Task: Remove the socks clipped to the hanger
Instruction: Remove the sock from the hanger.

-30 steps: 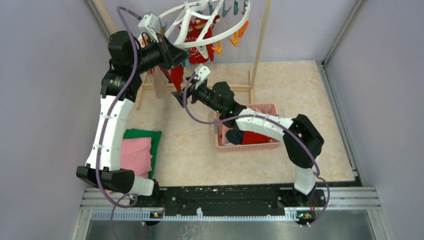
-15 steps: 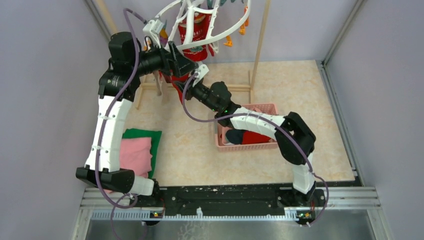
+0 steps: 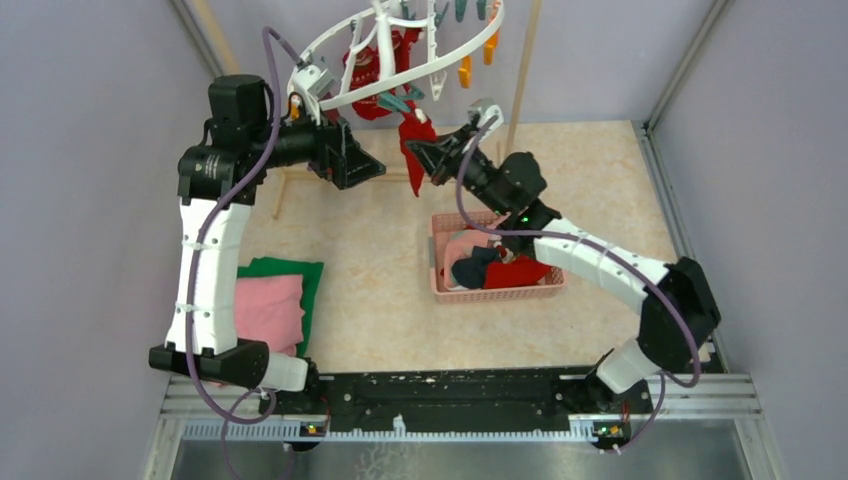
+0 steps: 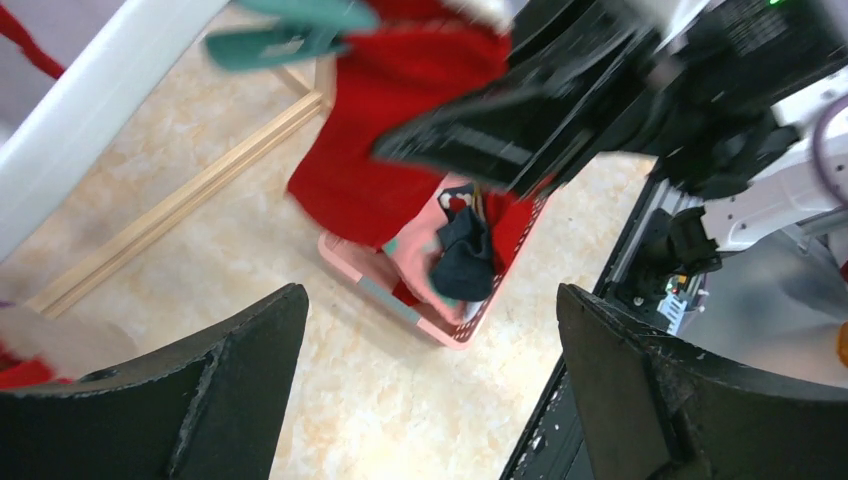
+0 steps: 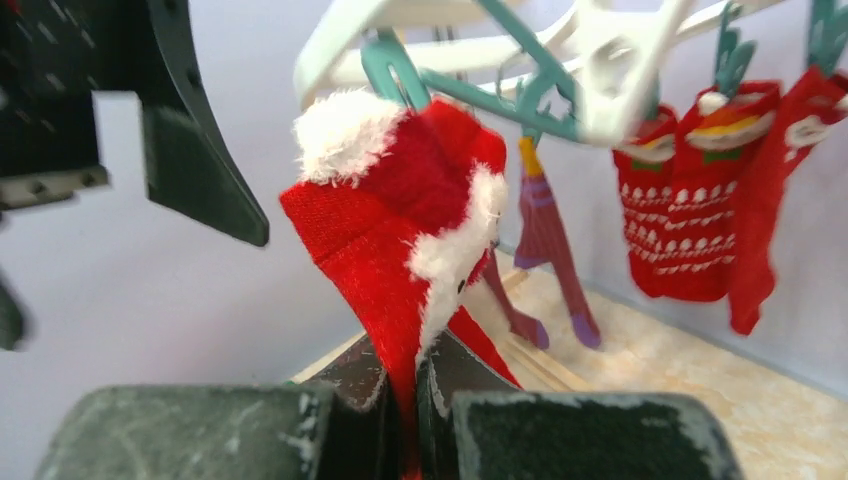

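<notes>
Two grippers meet under the hanger (image 3: 383, 40) at upper centre. The left gripper (image 3: 365, 170) is spread wide and grips nothing, just left of a red sock (image 3: 412, 128). The right gripper (image 3: 420, 155) is clenched on that sock's middle. The sock's fluffy cuff sits right under a teal clip (image 5: 385, 65); whether it is clipped is unclear. Bare floor lies below, with a basket (image 3: 500, 292) at lower right.

I can read no text, label, brand, number or sign in any view. The socks (image 5: 690, 215) show woven patterns only, not lettering. The right arm (image 4: 720, 110) is motion-blurred in the left wrist view, so I cannot tell whether it bears any marking.
</notes>
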### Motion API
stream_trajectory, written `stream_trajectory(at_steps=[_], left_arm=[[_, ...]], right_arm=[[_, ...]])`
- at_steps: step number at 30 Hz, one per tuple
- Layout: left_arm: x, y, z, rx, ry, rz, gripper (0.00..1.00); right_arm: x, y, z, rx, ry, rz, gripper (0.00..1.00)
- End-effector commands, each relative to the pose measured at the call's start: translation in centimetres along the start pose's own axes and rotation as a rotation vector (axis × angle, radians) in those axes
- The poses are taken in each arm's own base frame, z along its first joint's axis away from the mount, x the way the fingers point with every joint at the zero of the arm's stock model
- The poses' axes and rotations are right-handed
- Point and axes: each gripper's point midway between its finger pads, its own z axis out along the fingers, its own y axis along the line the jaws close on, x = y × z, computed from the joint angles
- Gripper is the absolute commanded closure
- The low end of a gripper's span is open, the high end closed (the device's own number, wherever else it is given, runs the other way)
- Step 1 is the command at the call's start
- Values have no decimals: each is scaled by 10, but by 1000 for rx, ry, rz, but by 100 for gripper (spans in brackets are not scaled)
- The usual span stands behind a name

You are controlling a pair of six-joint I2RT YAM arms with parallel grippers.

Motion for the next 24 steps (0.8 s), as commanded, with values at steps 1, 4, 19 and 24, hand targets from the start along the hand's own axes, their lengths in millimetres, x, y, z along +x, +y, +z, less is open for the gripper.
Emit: stream_trajectory(at_steps=[1, 4, 19, 24], left_arm=[[1, -1, -14, -28, -24, 75, 1], [1, 0, -13, -27, -26, 77, 1], [5, -20, -6, 123, -61, 34, 8], [-4, -27, -3, 177, -83, 15, 12]], right_arm=[[-58, 4, -28, -20, -73, 66, 100], [-68, -5, -40, 1, -57, 74, 100], [-51, 36, -43, -269, 113, 317, 100], [-37, 60, -40, -343, 184, 309, 97]])
